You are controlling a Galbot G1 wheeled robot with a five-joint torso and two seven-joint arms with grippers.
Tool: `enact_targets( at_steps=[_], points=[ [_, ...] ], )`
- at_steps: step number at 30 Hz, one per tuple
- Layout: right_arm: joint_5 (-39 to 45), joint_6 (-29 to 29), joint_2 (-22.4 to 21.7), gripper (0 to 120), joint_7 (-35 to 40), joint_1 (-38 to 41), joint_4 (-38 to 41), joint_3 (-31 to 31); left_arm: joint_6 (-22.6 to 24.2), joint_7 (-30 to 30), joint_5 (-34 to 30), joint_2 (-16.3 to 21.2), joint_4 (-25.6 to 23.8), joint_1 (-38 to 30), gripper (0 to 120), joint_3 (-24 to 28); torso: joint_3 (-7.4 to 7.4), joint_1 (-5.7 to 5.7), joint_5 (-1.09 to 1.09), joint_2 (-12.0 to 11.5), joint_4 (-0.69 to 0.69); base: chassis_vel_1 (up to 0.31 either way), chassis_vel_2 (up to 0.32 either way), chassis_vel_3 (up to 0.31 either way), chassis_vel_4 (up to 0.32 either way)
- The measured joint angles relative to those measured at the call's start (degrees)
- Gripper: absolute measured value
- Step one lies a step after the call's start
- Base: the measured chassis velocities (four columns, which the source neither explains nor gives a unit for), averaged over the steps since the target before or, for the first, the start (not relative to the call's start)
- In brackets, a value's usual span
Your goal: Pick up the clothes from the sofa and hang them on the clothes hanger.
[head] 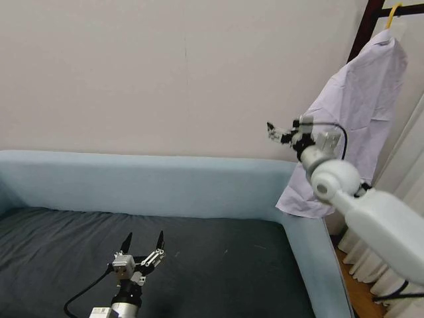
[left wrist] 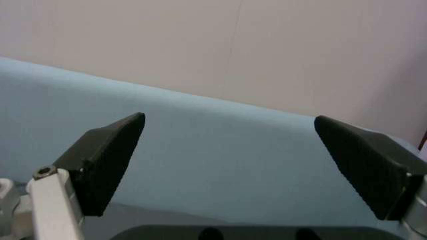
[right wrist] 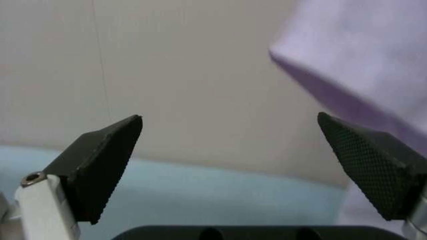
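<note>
A pale lilac shirt (head: 358,112) hangs on a yellow hanger (head: 393,13) from a dark rack pole (head: 364,26) at the upper right. My right gripper (head: 277,134) is raised just left of the shirt, open and holding nothing; in its wrist view the shirt (right wrist: 373,65) fills one corner beyond the spread fingers (right wrist: 100,165). My left gripper (head: 142,244) hovers low over the dark sofa seat (head: 59,258), open and empty, its fingers (left wrist: 107,160) facing the light blue backrest (left wrist: 220,150).
The light blue sofa backrest (head: 146,185) runs across the view, and its right armrest (head: 318,258) stands below the shirt. A plain wall (head: 165,73) rises behind. White curtain folds (head: 407,172) hang at the far right.
</note>
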Motion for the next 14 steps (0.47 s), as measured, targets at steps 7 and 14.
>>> enact_targets(
  at_steps=[7,14],
  points=[
    [-16.4,2.2,3.2,100,-5.0,-31.2,11.5,19.7,-0.3,0.0,0.0,-0.4,0.3,-0.5,100,-0.2,-0.01,0.00,0.02,0.0,-0.03,0.000,0.000,0.000,0.000],
    [-27.5,4.5,13.4,100,-8.8,-50.0,18.1,32.7,-0.5,-0.4,1.6,-1.1,0.3,0.4,100,-0.6,-0.01,-0.01,0.01,0.0,0.00,0.000,0.000,0.000,0.000]
  ],
)
